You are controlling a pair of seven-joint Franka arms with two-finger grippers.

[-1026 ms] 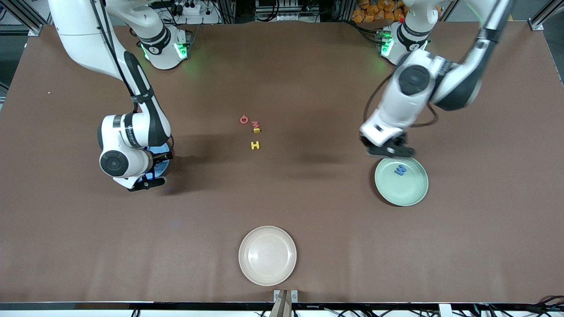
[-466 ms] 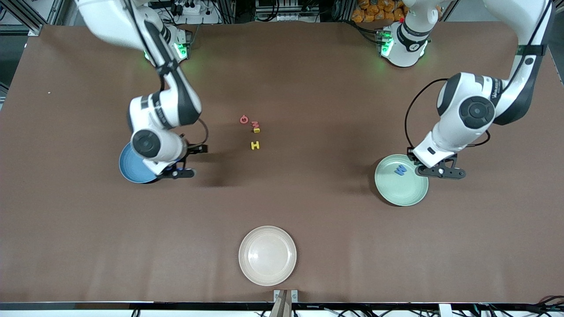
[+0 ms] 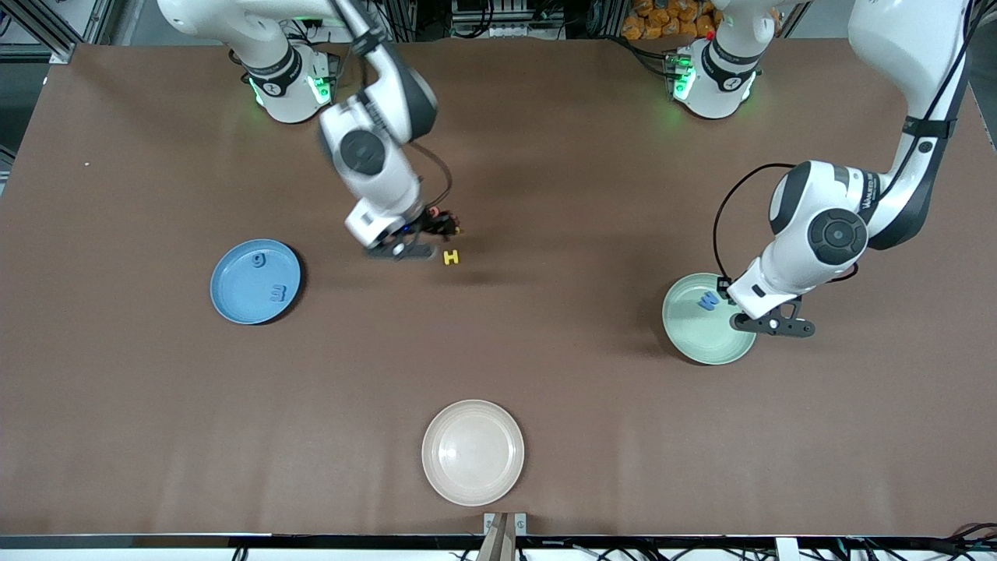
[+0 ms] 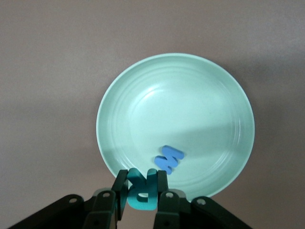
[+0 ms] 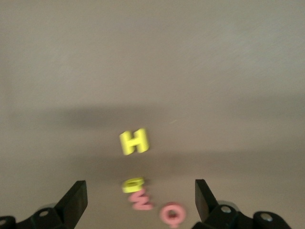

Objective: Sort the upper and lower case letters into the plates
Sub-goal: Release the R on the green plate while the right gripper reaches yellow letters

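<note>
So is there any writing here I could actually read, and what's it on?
"H": yellow letter on the table
"W": blue letter in the mint plate
"R": teal letter held in the left hand
"g", "m": blue letters in the blue plate
"Q": pink letter on the table
Small yellow piece, pink piece beside it: blurred
Print on the left arm: too small to read

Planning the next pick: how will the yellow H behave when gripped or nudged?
The yellow H looks chunky and stiff, so it should hold its shape. Lying flat, it is unlikely to roll. Being tiny, it probably slides easily on the table.
</note>
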